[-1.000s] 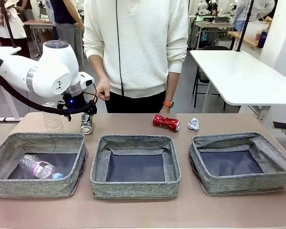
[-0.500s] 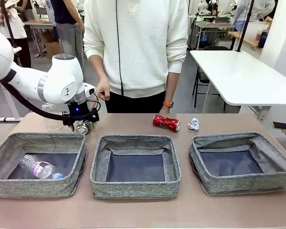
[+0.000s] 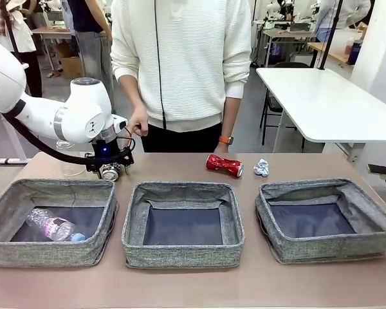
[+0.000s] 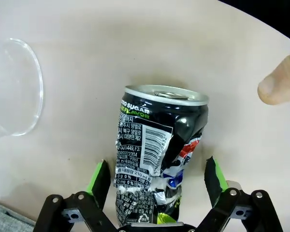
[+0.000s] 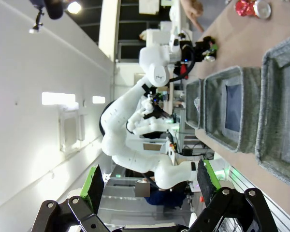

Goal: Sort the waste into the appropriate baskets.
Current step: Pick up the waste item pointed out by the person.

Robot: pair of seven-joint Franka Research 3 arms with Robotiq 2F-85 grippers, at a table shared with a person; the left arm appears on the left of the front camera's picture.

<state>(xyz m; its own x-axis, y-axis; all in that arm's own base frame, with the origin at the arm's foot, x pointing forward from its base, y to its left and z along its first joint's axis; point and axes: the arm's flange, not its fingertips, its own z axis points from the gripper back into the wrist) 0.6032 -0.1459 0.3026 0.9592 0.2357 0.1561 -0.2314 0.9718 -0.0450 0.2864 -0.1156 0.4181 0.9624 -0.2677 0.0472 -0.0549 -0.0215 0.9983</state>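
- Crushed dark can (image 3: 110,171): it sits on the counter (image 3: 193,286) just behind the far wall of the left basket (image 3: 51,187). One second ago it already lay on its side there. I now see a round end turned toward the front camera, so I judge it to be tipped.
- Left end effector (image 4: 157,179): over the last second it has descended behind the left basket and now straddles the can. The jaws stand wide, one green pad on each side of the can body, with a gap at both pads. Nothing is gripped yet.
- Clear plastic cup (image 4: 14,92): just beside the can, not touching it, also behind the left basket.
- Person's hand (image 3: 139,122): near the can, on the side away from the left basket's cup corner; a collision risk.
- Right end effector (image 5: 150,179): jaws wide, holding nothing, well apart from the left basket.
- Clear plastic bottle (image 3: 51,225): lying inside the left basket, already sorted.
- Meaning for the task: approach is complete; I judge closing on the can to be the next step.
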